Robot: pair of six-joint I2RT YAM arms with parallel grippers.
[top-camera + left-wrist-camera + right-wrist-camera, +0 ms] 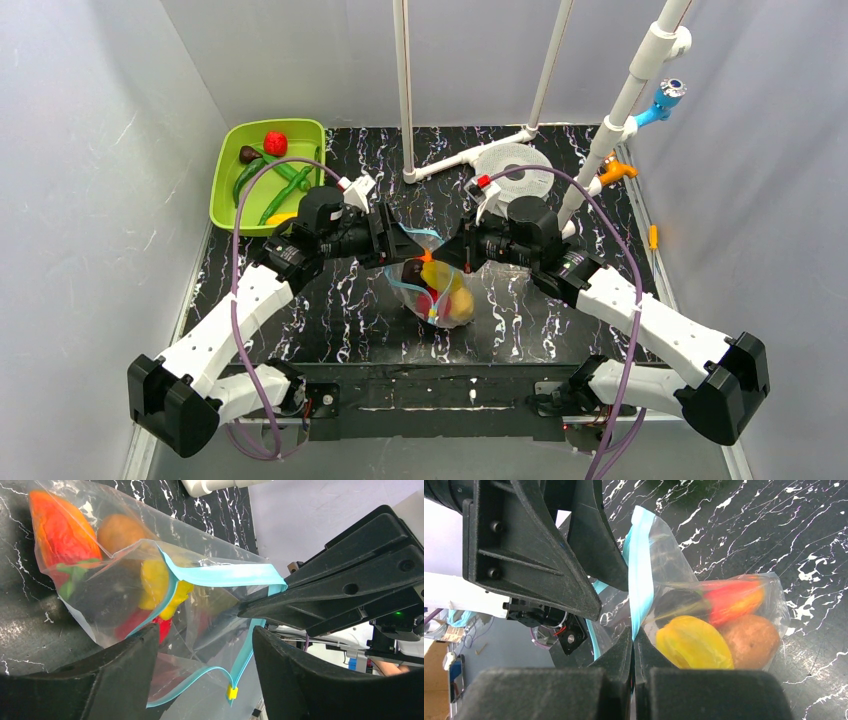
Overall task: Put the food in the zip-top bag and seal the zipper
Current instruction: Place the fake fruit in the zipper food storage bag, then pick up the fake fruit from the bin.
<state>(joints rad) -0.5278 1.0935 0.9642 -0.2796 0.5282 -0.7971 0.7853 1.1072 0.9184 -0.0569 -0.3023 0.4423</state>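
Note:
The clear zip-top bag (440,295) hangs between my two grippers over the black marble table. Inside it I see a yellow fruit (694,642), a brown potato (751,640), a red-orange pepper (734,597) and a dark piece. My right gripper (634,635) is shut on the light-blue zipper (640,570) at one end of the mouth. My left gripper (205,635) stands open, its fingers on either side of the slack zipper (225,575) and the yellow slider (231,692), without pinching them. The mouth gapes open.
A lime-green tray (228,150) at the back left holds a red strawberry (275,143), green beans and a dark fruit. White pipes (405,90) rise at the back, with a white round disc (515,170) at their foot. White walls close in both sides.

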